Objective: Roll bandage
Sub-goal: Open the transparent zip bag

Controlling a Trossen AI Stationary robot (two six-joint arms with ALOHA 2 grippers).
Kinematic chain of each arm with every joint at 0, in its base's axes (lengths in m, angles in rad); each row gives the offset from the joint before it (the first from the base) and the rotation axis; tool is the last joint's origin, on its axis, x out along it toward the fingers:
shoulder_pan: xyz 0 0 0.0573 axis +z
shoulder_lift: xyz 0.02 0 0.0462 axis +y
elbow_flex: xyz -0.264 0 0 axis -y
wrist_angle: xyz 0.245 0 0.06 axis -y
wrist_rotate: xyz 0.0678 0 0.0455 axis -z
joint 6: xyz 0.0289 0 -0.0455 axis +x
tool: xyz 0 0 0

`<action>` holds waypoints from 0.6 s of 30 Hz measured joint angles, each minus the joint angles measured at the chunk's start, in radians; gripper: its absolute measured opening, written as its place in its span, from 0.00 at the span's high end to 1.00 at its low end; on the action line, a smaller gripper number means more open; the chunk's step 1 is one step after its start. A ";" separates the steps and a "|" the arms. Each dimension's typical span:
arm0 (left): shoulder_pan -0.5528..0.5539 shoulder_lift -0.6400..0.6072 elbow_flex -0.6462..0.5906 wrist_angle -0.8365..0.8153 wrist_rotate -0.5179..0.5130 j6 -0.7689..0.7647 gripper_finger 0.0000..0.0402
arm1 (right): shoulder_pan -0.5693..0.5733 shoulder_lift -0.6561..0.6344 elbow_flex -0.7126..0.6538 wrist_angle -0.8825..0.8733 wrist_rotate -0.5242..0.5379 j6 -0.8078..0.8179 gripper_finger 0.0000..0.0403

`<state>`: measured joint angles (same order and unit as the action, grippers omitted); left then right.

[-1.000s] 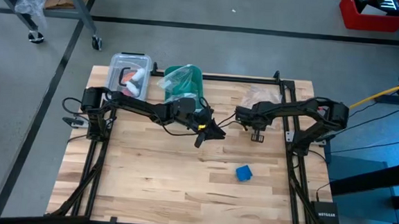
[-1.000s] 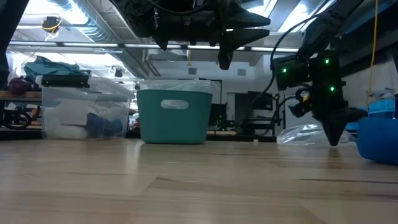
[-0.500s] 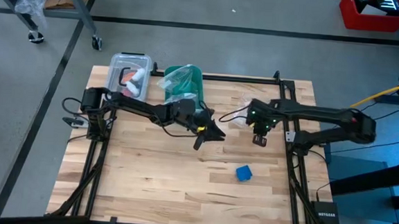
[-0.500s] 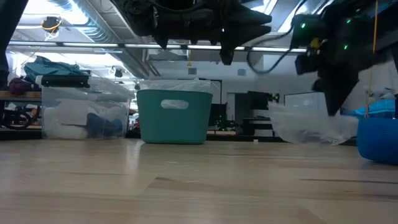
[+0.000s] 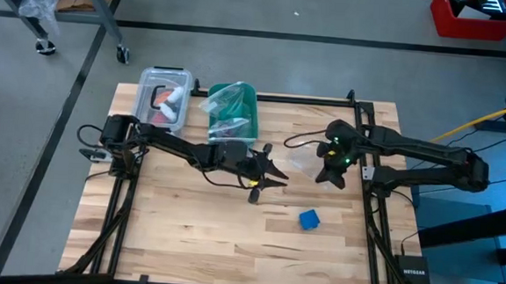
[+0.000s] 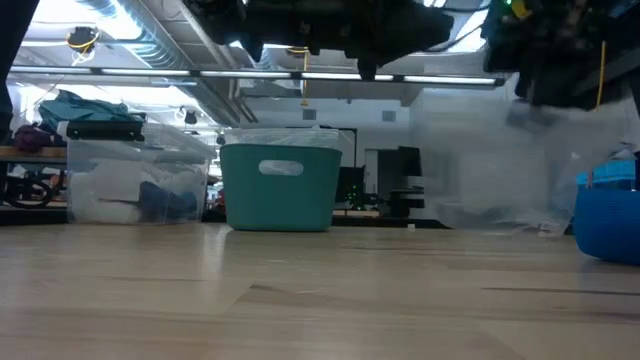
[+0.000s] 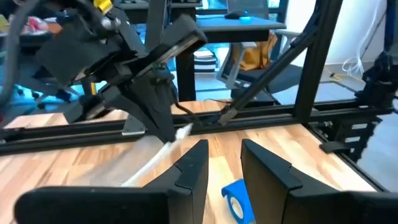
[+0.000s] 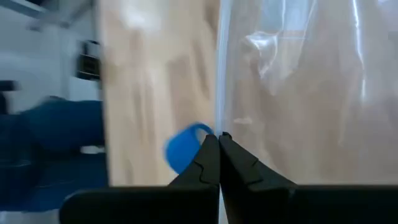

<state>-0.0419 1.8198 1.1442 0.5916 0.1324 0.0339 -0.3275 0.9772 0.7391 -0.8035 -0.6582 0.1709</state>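
Note:
The bandage is a small bright blue roll (image 5: 309,219) lying on the table near the right front; it also shows in the left wrist view (image 7: 235,196), the right wrist view (image 8: 183,147) and the low view (image 6: 606,216). My right gripper (image 5: 328,173) hangs above and beyond the roll, shut on a clear plastic bag (image 6: 490,170). My left gripper (image 5: 267,171) is open and empty above mid-table, left of the roll, its fingers (image 7: 198,163) pointing level to the right. My right gripper pinches an edge of the clear plastic bag (image 8: 219,118) between its two shut fingertips (image 8: 210,155). The bag hangs below the gripper in a slack sheet (image 8: 292,81). Whether its lower end (image 6: 500,218) rests on the table, I cannot tell.
A teal bin (image 5: 234,111) lined with clear plastic stands at the far edge, and a clear lidded box (image 5: 166,94) stands left of it. Black frame rails (image 5: 117,213) run along both table sides. Bare wood lies in front of the roll.
My right gripper has risen with the clear bag, which has come up off the table and now hangs as a sheet. My left gripper has shifted a little toward the near edge. The blue roll has stayed in place.

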 joint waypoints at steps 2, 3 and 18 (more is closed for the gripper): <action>-0.005 0.000 0.008 0.001 -0.014 0.000 0.78 | 0.000 0.000 0.000 0.055 -0.049 0.028 1.00; -0.007 0.000 0.013 0.001 -0.018 -0.001 0.78 | 0.000 0.000 0.000 0.081 -0.071 0.040 1.00; -0.007 0.000 0.171 0.004 -0.025 0.031 0.78 | 0.000 0.000 0.000 0.154 -0.121 0.094 1.00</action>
<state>-0.0486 1.8202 1.3153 0.5956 0.1071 0.0652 -0.3275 0.9769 0.7395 -0.6496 -0.7788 0.2649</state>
